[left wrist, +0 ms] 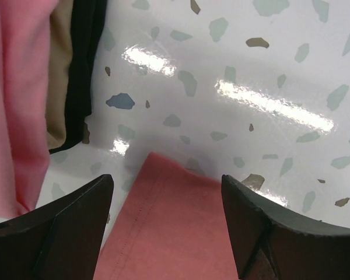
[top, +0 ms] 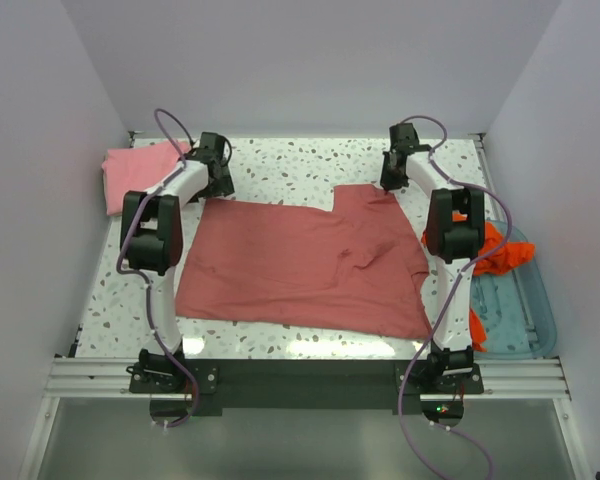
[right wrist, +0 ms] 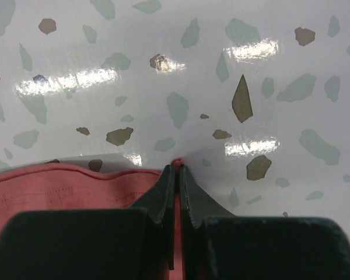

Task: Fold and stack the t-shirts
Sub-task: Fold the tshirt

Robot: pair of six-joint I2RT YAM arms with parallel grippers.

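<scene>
Far left corner of the tabletop (top: 290, 170): lighter pink t-shirt (top: 130, 175), folded, on top of a stack. Next, left hand (left wrist: 166, 192), fingers apart, over the far left corner of the rose-red t-shirt (top: 300, 265), which lies spread flat mid-tabletop. Then right hand (right wrist: 177, 175), pinched together on that shirt's far right edge. Far right: orange t-shirt (top: 495, 250), crumpled, partly in the pale blue tray (top: 528, 300).

Overhead rear view, close downward wrist views, sharing red shirt (top: 300, 262)
</scene>
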